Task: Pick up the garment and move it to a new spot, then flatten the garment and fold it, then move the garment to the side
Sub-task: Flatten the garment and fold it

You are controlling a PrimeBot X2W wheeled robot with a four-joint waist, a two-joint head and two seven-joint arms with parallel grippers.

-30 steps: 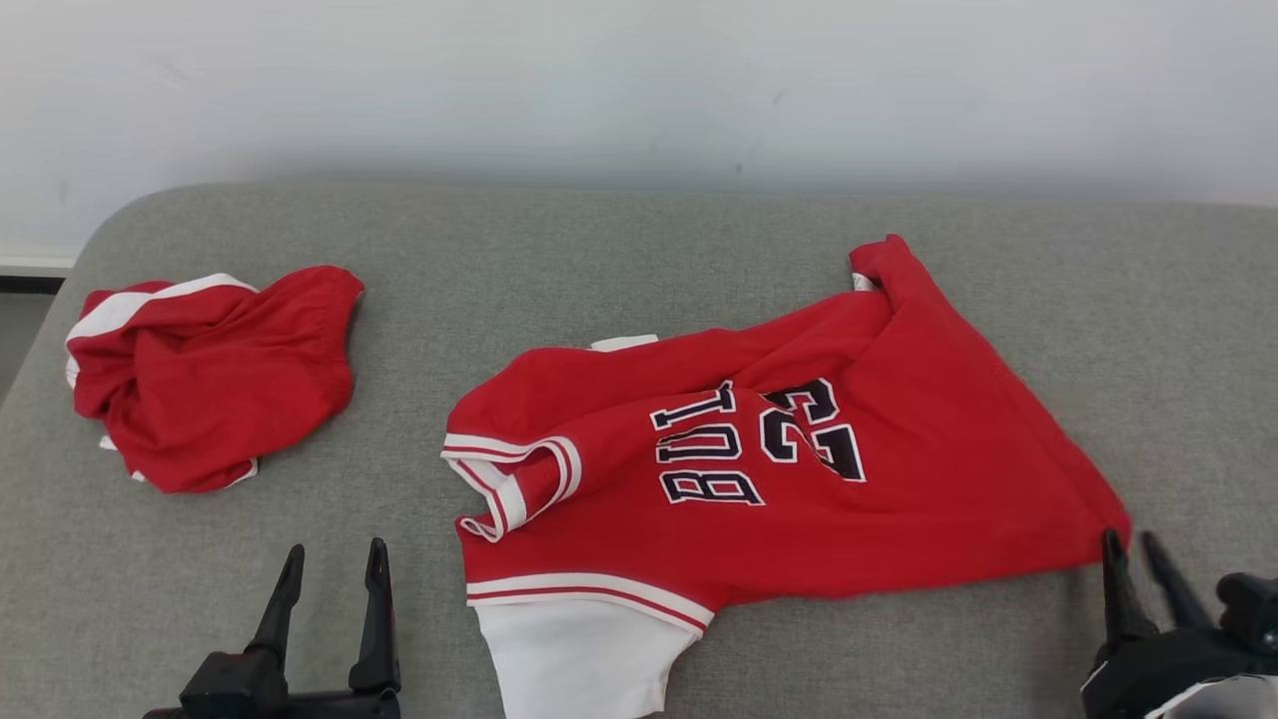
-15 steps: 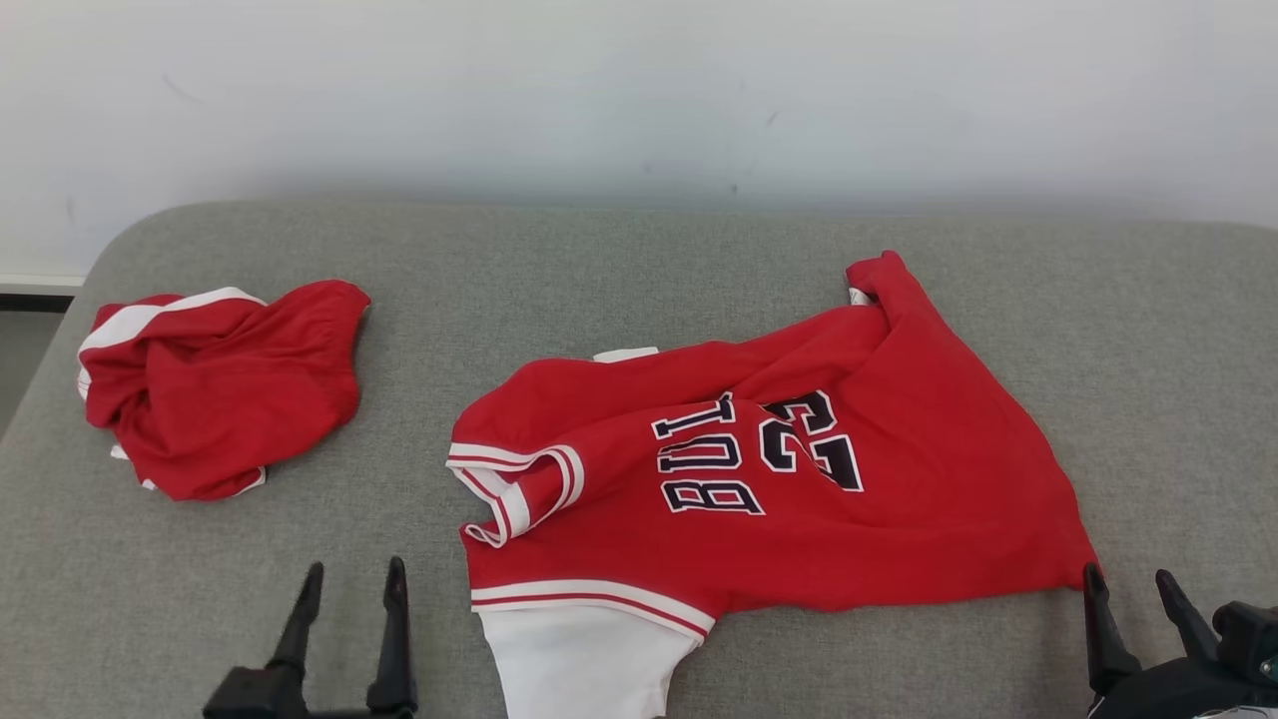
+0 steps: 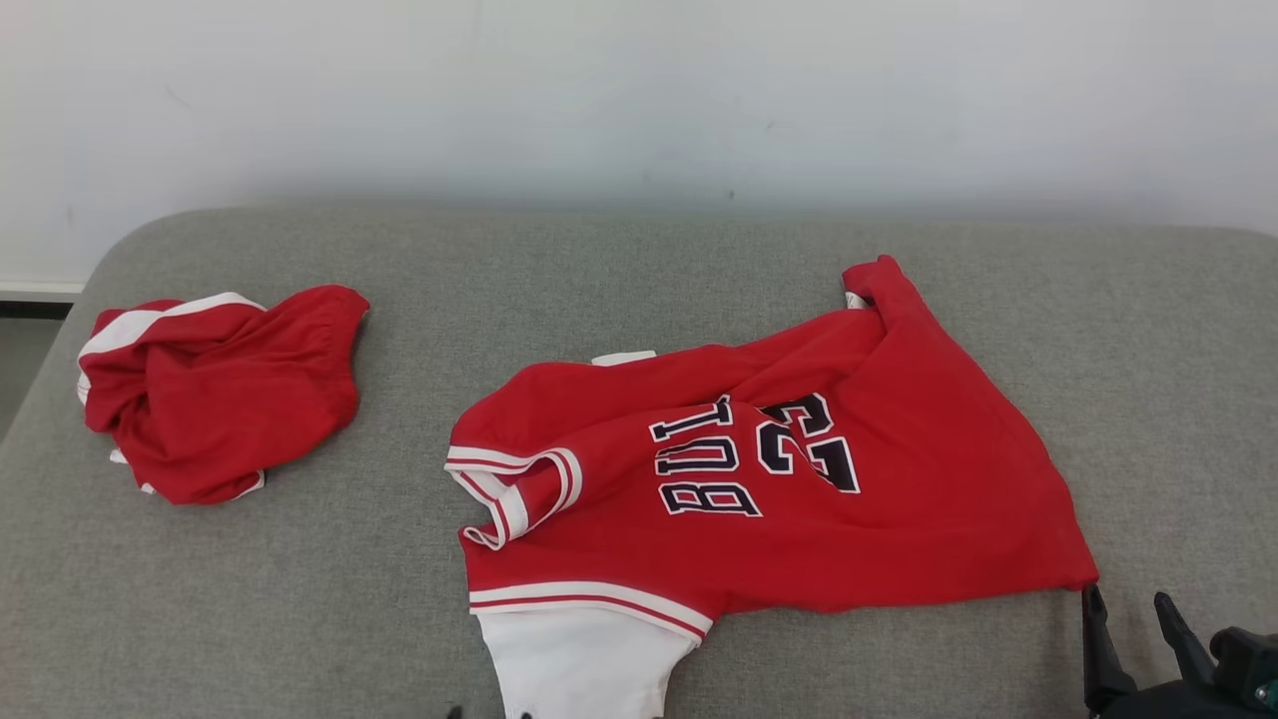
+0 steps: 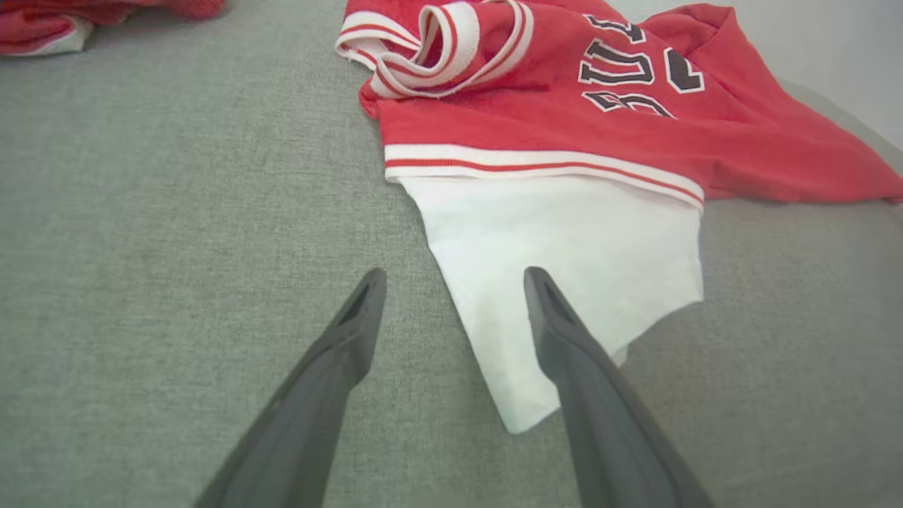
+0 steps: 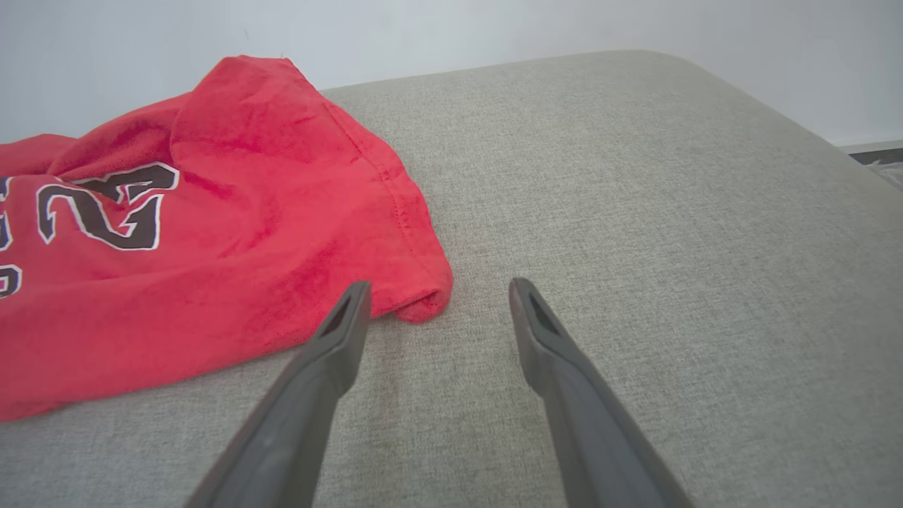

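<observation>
jersey location: red jersey [image 3: 799, 469] lies crumpled at the centre of the grey upholstered pad [image 3: 639, 260], printed side up. It is not flat yet, with a fold ridge running across the chest.
long axis: roughly 9-to-3 in my head view. The neck and sleeve end is at 9 and the hem end at 3.
key relation, right: the hem corner [image 5: 423, 300] lies at about 11 o'clock from the right claw [image 5: 439, 284], just beside its left finger. I cannot tell whether they touch.
right claw state: fingers spread, holding nothing, with bare pad under the gap.
key relation, left: the white sleeve [image 4: 564, 240] lies at 12 to 1 o'clock from the left claw [image 4: 453, 275]. The right finger is over the sleeve's edge and the left finger is over bare pad.
left claw state: spread and empty.
nearer arm: right for the hem, left for the sleeve; each end has its own claw close by.
my read: this is the flatten step. The next grab needs the right claw nudged toward 11 to get the hem corner between its fingers.
other cloth: red shorts [image 3: 220, 389] are bunched at 9 o'clock, well apart from the jersey.
</observation>
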